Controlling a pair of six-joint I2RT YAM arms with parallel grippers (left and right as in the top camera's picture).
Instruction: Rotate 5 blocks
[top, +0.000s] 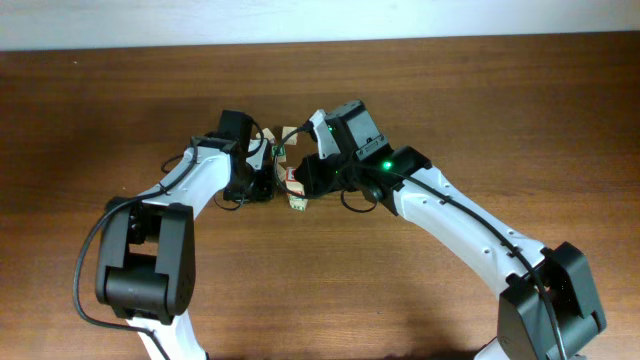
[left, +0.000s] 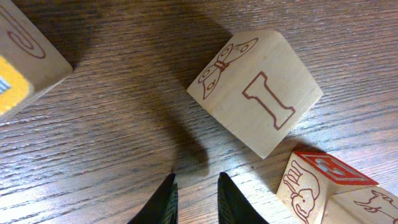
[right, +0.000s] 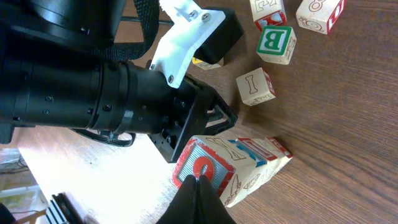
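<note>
In the left wrist view a pale block (left: 255, 102) printed with a red "I" and a butterfly lies tilted ahead of my left gripper (left: 196, 177). Its jaws stand slightly apart over bare wood, holding nothing. A red-topped block (left: 323, 186) sits at lower right. In the right wrist view my right gripper (right: 198, 182) is shut, its tips against the red "O" face of a block (right: 214, 163) at the top of a short stack (right: 261, 155). The "I" block (right: 255, 86) stands apart beyond it. Overhead, both grippers crowd the blocks (top: 296, 196) at mid-table.
A yellow-faced cube (left: 18, 56) lies at upper left of the left wrist view. A green "B" cube (right: 275, 42) and two more cubes (right: 320, 12) stand farther off. The left arm (right: 93, 87) fills the left of the right wrist view.
</note>
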